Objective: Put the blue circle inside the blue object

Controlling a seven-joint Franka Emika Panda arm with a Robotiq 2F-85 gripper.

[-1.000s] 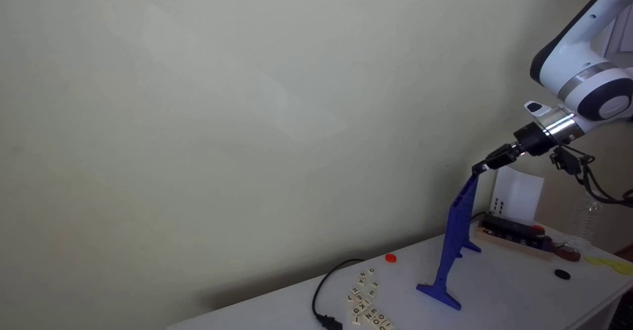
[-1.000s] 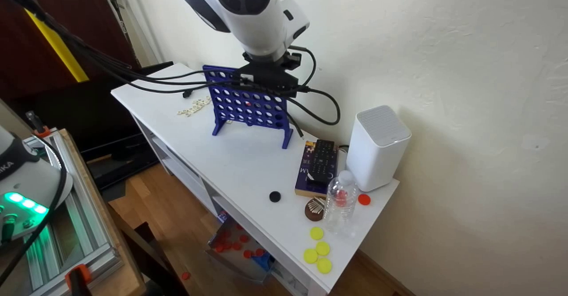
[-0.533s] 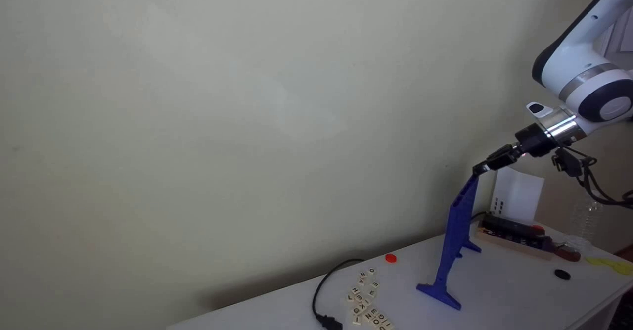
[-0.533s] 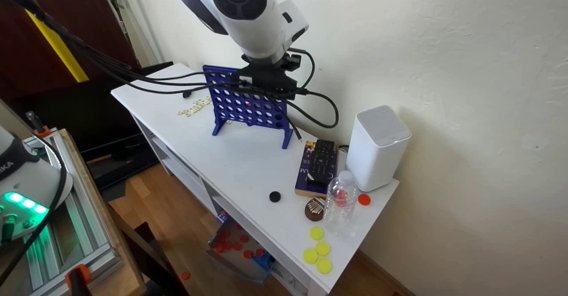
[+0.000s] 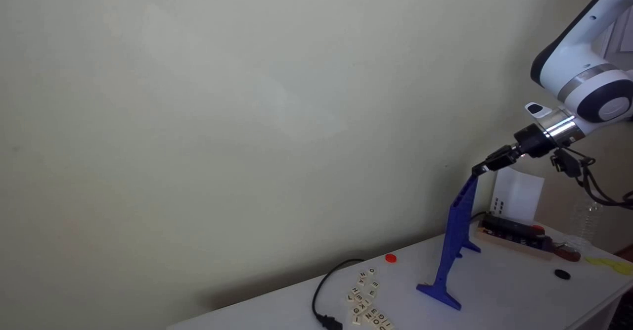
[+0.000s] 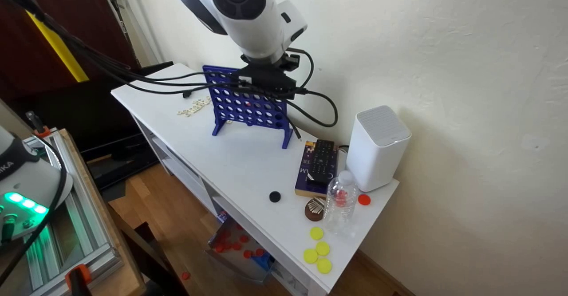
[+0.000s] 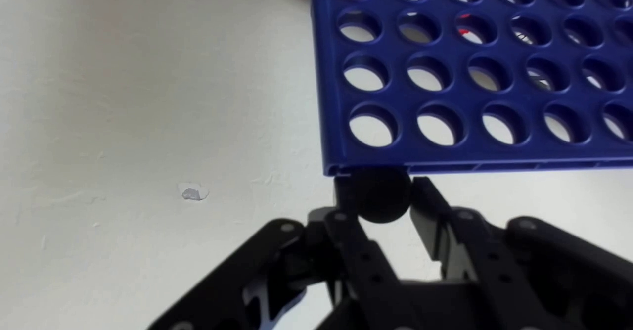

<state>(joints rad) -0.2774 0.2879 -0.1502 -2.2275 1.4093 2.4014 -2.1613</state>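
Tabletop (image 6: 239, 163) — gripped disc (image 7: 382, 199) at rack (image 7: 459, 75)

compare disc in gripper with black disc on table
The held disc is in the gripper; the loose disc is ungripped. The held disc is at the top edge of the blue frame; the loose disc lies flat on the table. Both look round and dark.
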